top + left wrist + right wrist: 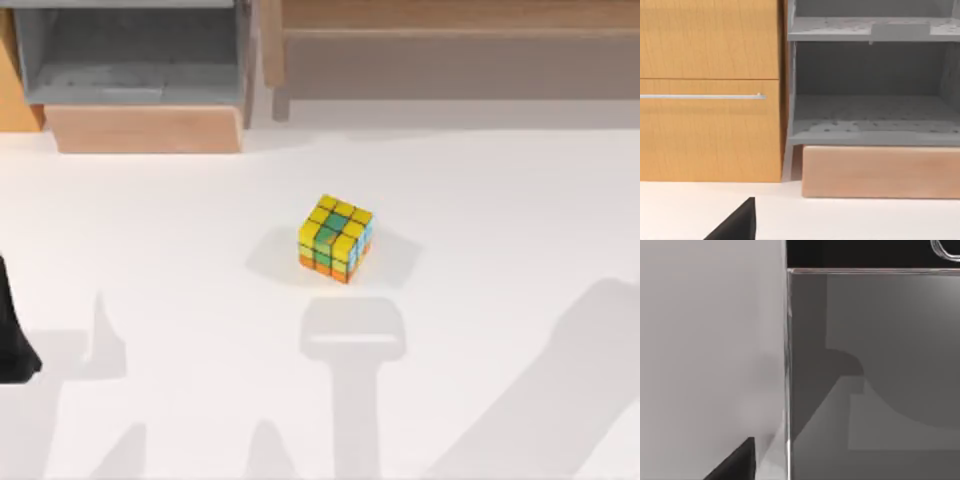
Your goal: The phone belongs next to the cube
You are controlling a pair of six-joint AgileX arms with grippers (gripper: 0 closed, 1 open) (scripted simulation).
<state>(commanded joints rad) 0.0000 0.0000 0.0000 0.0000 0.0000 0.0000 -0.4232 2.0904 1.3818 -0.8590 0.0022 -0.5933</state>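
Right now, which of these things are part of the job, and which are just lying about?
Part of the job: the cube, in the middle of the table; the phone, close before the right wrist camera; the left arm, at the table's left edge.
Just lying about: grey shelf unit; wooden cabinet; wooden block.

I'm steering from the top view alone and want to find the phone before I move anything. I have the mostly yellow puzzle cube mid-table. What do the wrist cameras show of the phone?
Observer: The right wrist view looks closely at the flat dark grey phone, with its silver rim running beside a pale surface.
Operator: Which end is in sight?
Observer: The round home button shows at the edge of that view, so it is the button end.
Operator: And the left wrist camera?
Observer: It faces a wooden cabinet with a metal bar handle, beside a grey shelf unit.
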